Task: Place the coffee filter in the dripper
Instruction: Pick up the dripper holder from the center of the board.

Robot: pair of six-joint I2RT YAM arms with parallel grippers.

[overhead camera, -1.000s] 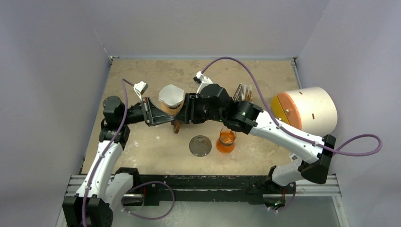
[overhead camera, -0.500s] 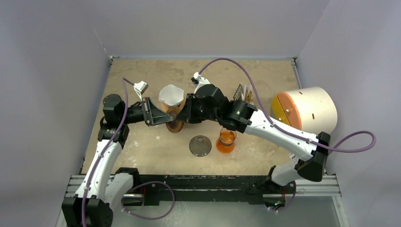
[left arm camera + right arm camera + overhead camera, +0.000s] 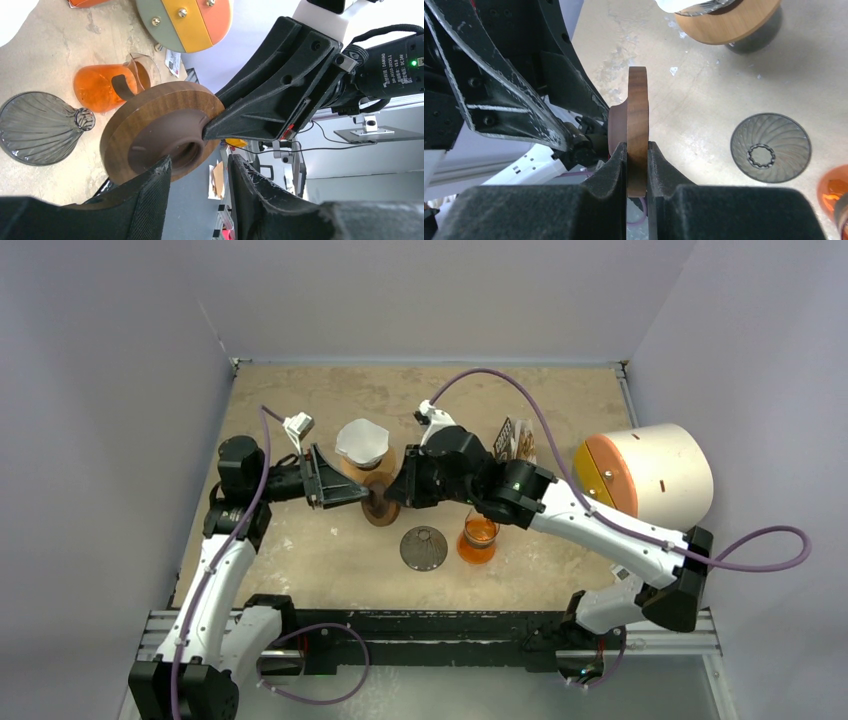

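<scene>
A white paper coffee filter (image 3: pixel 362 439) stands in a wood-rimmed holder (image 3: pixel 727 22) at the back of the table. A grey ribbed dripper cone (image 3: pixel 423 548) lies mouth down on the table, also in the right wrist view (image 3: pixel 770 146). Above the table, my right gripper (image 3: pixel 637 150) is shut on the rim of a wooden ring with a brown collar (image 3: pixel 637 115), which stands on edge. My left gripper (image 3: pixel 197 167) faces the ring (image 3: pixel 150 127) with its jaws open; one fingertip lies at the collar and the other is off it.
An orange glass carafe (image 3: pixel 478 537) stands right of the cone. A big white cylinder with an orange and yellow face (image 3: pixel 645 475) lies at the table's right edge. A small dark rack (image 3: pixel 515 437) stands behind my right arm.
My right gripper closed on the wooden ring. My left gripper then opened and let go of it. The ring has shifted slightly towards the front right.
</scene>
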